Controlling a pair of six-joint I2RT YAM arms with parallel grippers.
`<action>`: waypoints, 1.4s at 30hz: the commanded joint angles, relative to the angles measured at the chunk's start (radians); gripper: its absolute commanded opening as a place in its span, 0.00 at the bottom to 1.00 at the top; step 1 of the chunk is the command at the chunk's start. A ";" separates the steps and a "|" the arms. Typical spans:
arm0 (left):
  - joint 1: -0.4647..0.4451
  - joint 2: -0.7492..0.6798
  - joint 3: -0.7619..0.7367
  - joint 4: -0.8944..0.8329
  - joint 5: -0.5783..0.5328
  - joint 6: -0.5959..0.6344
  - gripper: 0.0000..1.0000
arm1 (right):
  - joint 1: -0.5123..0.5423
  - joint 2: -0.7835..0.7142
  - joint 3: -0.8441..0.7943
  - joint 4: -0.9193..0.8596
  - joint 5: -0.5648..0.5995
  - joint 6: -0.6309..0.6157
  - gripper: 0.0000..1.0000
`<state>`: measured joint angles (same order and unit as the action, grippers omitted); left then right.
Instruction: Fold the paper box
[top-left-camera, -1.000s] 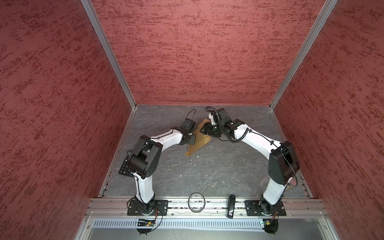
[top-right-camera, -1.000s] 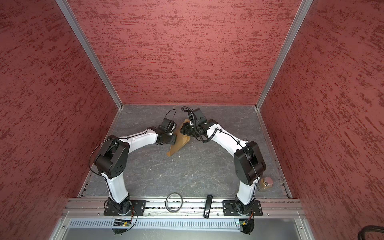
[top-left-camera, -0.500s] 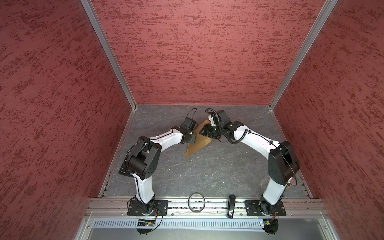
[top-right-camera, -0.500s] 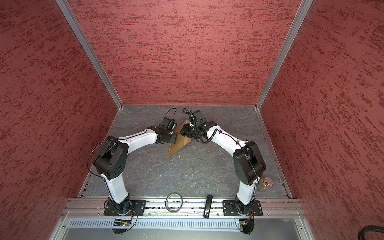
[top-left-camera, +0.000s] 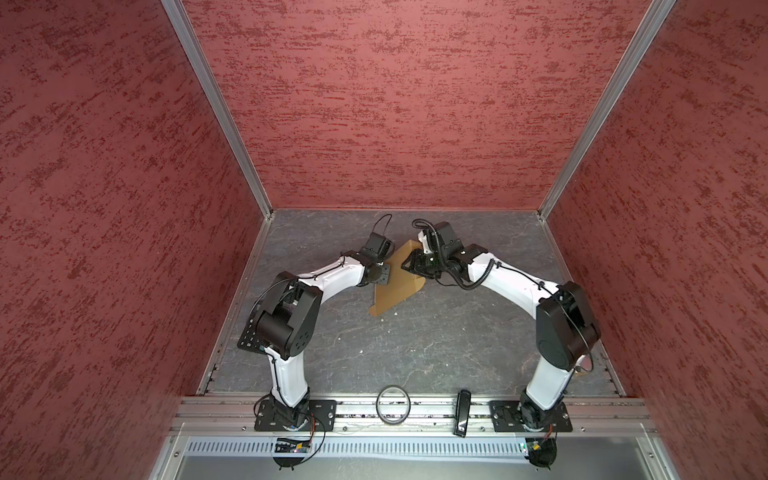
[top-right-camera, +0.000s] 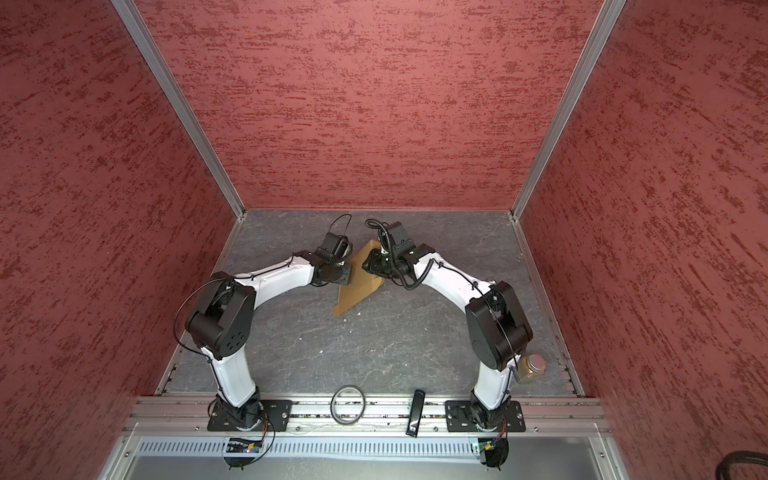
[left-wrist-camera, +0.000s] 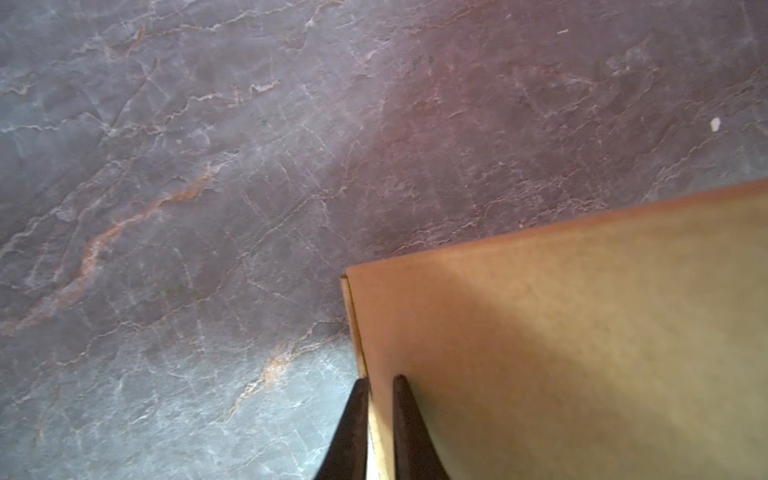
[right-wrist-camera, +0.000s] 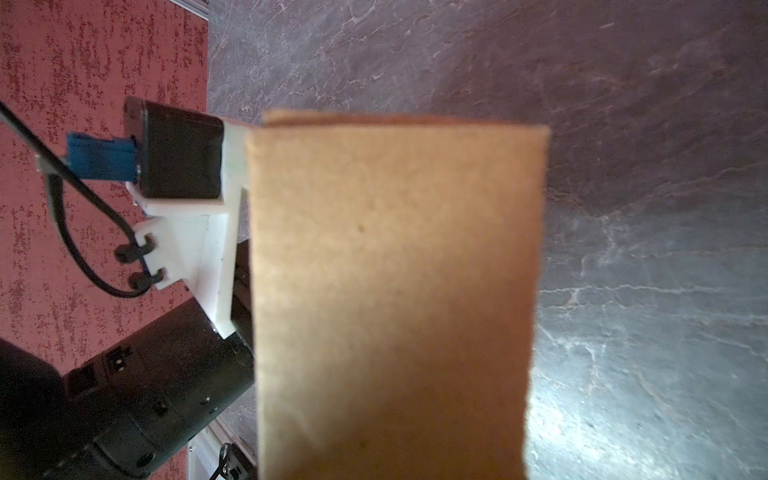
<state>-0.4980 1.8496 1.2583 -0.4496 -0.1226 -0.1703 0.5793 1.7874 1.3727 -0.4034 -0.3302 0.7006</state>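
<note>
The paper box (top-left-camera: 397, 284) is a tan cardboard sheet, held tilted above the grey table near its back middle in both top views (top-right-camera: 358, 286). My left gripper (left-wrist-camera: 380, 379) has its two dark fingers (left-wrist-camera: 353, 428) close on either side of the sheet's doubled side edge. In a top view the left gripper (top-left-camera: 384, 276) sits at the sheet's left edge. My right gripper (top-left-camera: 411, 266) reaches onto the sheet's upper right part. In the right wrist view a cardboard flap (right-wrist-camera: 395, 291) fills the middle and hides the right fingers.
A black ring (top-left-camera: 393, 405) and a black oblong device (top-left-camera: 462, 417) lie on the front rail. A brown jar (top-right-camera: 534, 368) stands at the front right behind the right arm's base. Red walls close three sides. The left arm's wrist camera (right-wrist-camera: 178, 158) sits beside the flap.
</note>
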 joint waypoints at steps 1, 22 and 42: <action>0.030 -0.075 0.024 0.004 0.040 -0.004 0.27 | 0.005 -0.045 -0.027 0.051 0.017 -0.001 0.29; 0.389 -0.432 -0.391 0.523 0.873 -0.343 1.00 | -0.279 -0.370 -0.305 0.376 -0.397 -0.112 0.20; 0.287 -0.230 -0.361 1.218 1.154 -0.677 1.00 | -0.353 -0.417 -0.351 0.621 -0.635 0.009 0.19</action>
<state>-0.1947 1.6085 0.8906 0.6338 0.9962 -0.8017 0.2310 1.3865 1.0279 0.1555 -0.9237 0.6930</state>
